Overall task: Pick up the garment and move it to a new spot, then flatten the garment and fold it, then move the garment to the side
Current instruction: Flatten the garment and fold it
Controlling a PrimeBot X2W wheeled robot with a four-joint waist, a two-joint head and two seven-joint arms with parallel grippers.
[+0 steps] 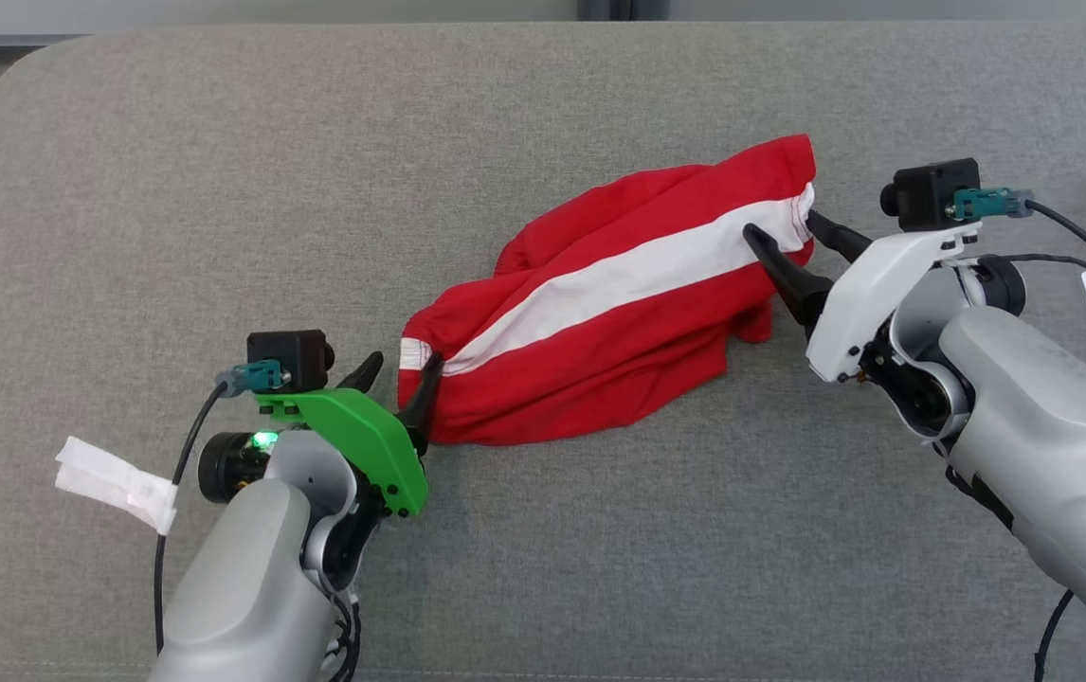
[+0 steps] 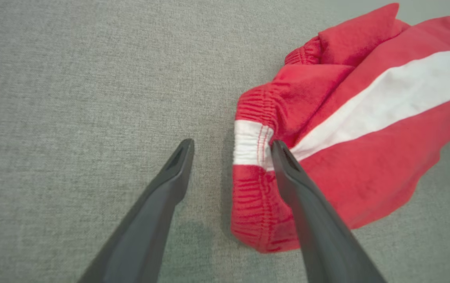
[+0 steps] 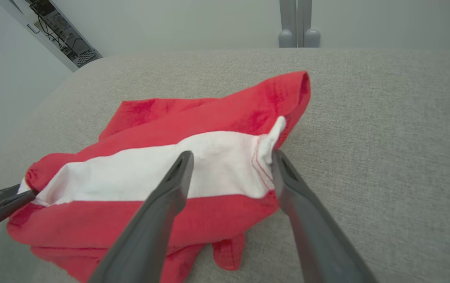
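The red garment (image 1: 600,313) with its white stripe lies crumpled near the centre of the grey padded surface (image 1: 221,189), its long axis running from 8 o'clock to 2 o'clock in the head view. The left gripper (image 1: 404,365) sits at the 8 o'clock end, fingers spread wide and holding nothing. One fingertip lies over the elastic waistband by the white patch and the other over bare surface just outside the edge, so the band sits between them, ready to be pinched. The right gripper (image 1: 782,225) mirrors this at the 2 o'clock end, equally wide and empty, straddling the stitched hem of the white stripe. Taking opposite ends would likely let the arms lift the cloth taut rather than bunched.
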